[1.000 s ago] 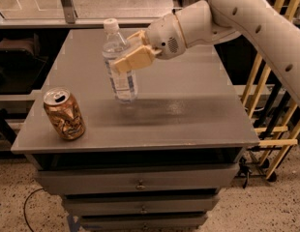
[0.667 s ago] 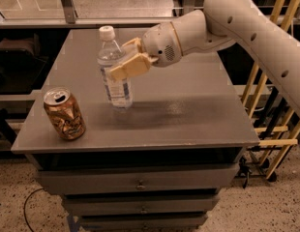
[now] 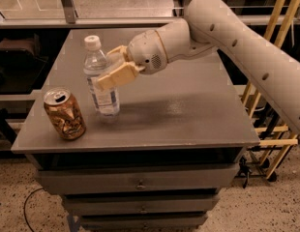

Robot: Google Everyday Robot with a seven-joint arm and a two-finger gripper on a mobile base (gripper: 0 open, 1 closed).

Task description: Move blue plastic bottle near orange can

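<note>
Clear blue-labelled bottle (image 3: 105, 102), white cap (image 3: 92, 42), orange-copper patterned can (image 3: 66, 116), cream gripper (image 3: 106, 69) clasping bottle, grey table (image 3: 193, 112)

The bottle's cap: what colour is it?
White cap, camera view; the end effector grips the blue plastic bottle mid-body.

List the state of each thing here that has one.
gripper: over the table, shut on the blue plastic bottle.
blue plastic bottle: upright, capped, gripped mid-body.
orange can: upright on the table, top open, untouched.
drawers: closed.
</note>
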